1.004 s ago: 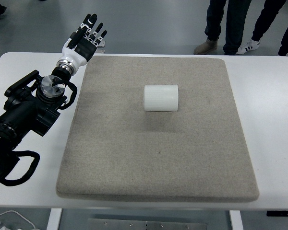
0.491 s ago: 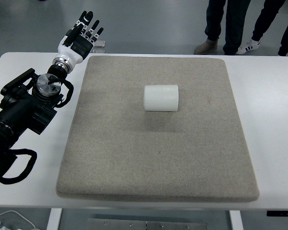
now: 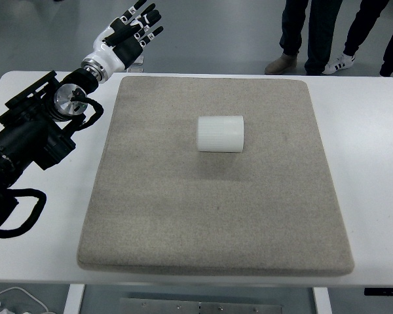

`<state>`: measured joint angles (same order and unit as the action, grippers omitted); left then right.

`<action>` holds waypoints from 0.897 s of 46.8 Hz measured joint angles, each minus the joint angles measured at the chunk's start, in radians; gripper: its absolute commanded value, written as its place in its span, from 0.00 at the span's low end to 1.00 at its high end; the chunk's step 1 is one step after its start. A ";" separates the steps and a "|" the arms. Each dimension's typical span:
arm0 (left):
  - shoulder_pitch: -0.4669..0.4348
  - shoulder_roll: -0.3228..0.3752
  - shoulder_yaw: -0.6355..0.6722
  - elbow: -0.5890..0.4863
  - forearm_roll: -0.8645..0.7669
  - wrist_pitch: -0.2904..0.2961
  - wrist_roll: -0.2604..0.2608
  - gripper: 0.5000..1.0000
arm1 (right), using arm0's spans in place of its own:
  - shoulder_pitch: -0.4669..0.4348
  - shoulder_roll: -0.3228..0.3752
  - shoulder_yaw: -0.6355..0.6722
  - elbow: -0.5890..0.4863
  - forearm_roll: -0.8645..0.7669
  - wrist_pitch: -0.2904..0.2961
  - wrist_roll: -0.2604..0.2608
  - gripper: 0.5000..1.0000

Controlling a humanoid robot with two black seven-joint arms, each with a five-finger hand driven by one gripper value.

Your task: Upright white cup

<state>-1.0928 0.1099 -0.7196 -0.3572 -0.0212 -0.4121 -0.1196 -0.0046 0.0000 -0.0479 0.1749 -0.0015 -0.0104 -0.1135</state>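
A white ribbed cup [image 3: 219,133] lies on its side near the middle of a grey mat [image 3: 213,209]. My left hand [image 3: 132,33] is raised past the mat's far left corner, well away from the cup, with its fingers [image 3: 146,21] spread and nothing in it. The black left arm [image 3: 33,131] comes in from the left edge. The right arm is out of view.
The mat lies on a white table [image 3: 367,144]. Legs and shoes of people [image 3: 327,39] stand on the floor beyond the table's far edge at the top right. A small object sits on the table behind my left hand, mostly hidden.
My left hand has lifted and swung up and to the right, past the mat's far left corner. The cup has not moved.
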 measured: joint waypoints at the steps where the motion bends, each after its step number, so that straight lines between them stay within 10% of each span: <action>1: -0.003 0.000 0.000 -0.003 0.026 0.000 0.000 0.98 | 0.000 0.000 0.000 0.000 0.000 0.000 0.000 0.86; 42: -0.067 0.125 0.106 -0.450 0.856 0.000 0.109 0.98 | 0.000 0.000 0.000 0.000 0.000 0.000 0.000 0.86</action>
<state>-1.1598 0.2354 -0.6131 -0.8076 0.8349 -0.4116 -0.0103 -0.0046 0.0000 -0.0477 0.1749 -0.0015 -0.0105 -0.1137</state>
